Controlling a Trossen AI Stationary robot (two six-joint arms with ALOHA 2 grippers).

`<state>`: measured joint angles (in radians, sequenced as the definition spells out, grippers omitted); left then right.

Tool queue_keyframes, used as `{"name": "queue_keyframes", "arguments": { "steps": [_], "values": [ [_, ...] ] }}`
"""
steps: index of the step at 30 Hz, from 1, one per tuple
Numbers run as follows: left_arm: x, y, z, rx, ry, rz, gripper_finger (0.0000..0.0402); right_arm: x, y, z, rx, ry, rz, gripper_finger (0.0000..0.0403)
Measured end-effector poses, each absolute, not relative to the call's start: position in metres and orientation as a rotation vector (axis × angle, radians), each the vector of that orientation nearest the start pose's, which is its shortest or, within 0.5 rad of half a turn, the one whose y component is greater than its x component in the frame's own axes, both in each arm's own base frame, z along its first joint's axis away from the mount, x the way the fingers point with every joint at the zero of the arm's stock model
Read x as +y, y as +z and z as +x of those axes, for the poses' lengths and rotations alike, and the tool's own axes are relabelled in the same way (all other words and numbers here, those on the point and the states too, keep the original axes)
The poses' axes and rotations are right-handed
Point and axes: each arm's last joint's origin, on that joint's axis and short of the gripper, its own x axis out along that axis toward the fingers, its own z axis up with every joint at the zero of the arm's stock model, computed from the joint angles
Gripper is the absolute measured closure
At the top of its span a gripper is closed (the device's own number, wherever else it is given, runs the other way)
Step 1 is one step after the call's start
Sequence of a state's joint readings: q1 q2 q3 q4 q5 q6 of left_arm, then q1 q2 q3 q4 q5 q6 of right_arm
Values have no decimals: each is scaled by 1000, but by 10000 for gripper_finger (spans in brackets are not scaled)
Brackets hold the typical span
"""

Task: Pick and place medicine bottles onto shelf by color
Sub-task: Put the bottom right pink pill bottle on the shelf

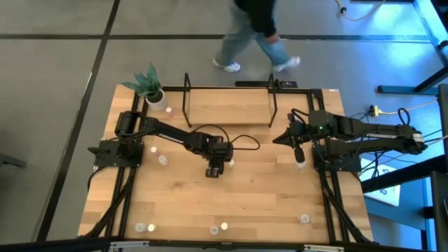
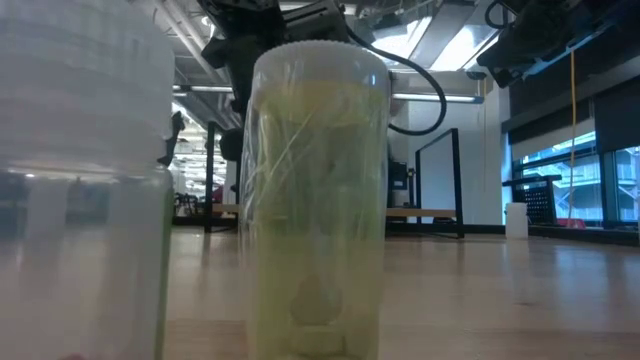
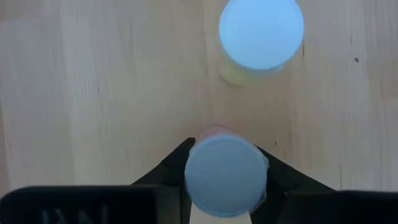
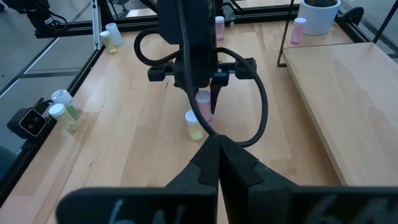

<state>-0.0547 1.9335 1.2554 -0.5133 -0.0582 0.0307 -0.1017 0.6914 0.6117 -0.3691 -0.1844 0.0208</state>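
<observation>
My left gripper [image 1: 215, 170] points steeply down at mid-table, shut on a small pink bottle with a whitish cap [image 3: 225, 175]. Right beside it stands a yellow-green bottle [image 3: 261, 34], upright on its base and touched by nothing. The right wrist view shows both, the pink bottle [image 4: 203, 103] and the yellow-green bottle [image 4: 194, 125]. The light-wood shelf [image 1: 227, 105] with black rods sits at the table's far edge. My right gripper [image 1: 299, 158] waits shut above the table's right side, holding nothing. My left gripper pinches the pink bottle between its two fingers, which lie against opposite sides of the cap [image 3: 193, 177]. The fingers [image 3: 169, 174] come from above, pointing steeply down. The bottle stands upright with its base on the table.
More small bottles stand along the left side [image 1: 163, 160], the near edge [image 1: 224, 226] and near right [image 1: 303, 219]; two loom close in the low view [image 2: 318, 200]. A potted plant [image 1: 155, 94] stands at far left. A person [image 1: 255, 35] walks beyond the far edge.
</observation>
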Motion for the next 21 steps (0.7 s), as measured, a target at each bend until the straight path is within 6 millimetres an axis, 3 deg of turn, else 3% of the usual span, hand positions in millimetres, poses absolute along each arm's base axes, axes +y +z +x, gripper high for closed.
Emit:
{"name": "queue_keyframes", "arguments": {
  "steps": [10, 21],
  "values": [
    [-18, 157, 374, 1208, 1, 69, 317, -10, 270, 152, 445, 77, 84, 397],
    [-5, 210, 356, 1104, 103, -117, 318, -10, 270, 152, 445, 77, 84, 397]
  ]
}}
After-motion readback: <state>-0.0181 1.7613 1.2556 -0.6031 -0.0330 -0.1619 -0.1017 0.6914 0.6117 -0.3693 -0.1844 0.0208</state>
